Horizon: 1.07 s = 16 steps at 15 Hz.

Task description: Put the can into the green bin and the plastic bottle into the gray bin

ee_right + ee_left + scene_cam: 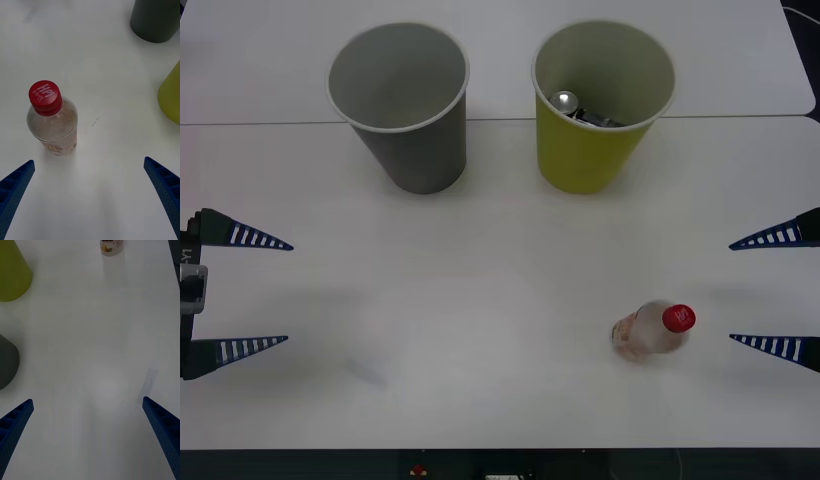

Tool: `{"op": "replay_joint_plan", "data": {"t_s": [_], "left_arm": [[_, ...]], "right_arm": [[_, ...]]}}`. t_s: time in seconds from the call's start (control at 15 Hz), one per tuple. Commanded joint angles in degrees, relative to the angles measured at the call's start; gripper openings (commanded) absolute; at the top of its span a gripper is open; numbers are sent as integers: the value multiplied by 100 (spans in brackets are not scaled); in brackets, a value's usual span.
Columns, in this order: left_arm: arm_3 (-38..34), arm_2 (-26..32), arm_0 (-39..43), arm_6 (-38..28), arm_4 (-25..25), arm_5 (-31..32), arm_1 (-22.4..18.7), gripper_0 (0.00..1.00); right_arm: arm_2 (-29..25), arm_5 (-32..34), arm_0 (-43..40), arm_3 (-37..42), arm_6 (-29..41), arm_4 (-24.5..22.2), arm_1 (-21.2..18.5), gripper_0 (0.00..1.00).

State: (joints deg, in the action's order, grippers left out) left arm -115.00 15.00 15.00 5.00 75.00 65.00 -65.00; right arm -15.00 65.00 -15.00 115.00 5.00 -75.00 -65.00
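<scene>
The can [578,108] lies inside the green bin [598,150] at the back right, its silver end showing. Left of it stands the gray bin [402,125], with nothing inside. The plastic bottle [654,331] with its red cap stands upright on the table near the front right. My right gripper [774,290] is open at the right edge, a short way right of the bottle [52,119]. At the left edge my left gripper [242,292] is open and holds nothing.
A white table [480,300] carries everything; a seam runs across it behind the bins. In the right wrist view the green bin [170,95] and gray bin [155,18] stand beyond the bottle. The left wrist view has the green bin [11,272], gray bin [6,362] and bottle [111,245].
</scene>
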Motion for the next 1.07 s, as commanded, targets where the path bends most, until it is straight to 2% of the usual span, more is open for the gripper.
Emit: {"op": "replay_joint_plan", "data": {"t_s": [0.07,0.4,0.73,1.07], "left_arm": [[0,0,0,0,0,0,0,100],[0,0,0,0,0,0,0,100],[0,0,0,0,0,0,0,100],[0,0,0,0,0,0,0,100]], "right_arm": [[0,0,0,0,0,0,0,100],[-100,74,41,-127,-43,143,58,100],[76,821,314,-777,-280,231,58,100],[841,812,674,-1894,-1660,961,189,100]]}}
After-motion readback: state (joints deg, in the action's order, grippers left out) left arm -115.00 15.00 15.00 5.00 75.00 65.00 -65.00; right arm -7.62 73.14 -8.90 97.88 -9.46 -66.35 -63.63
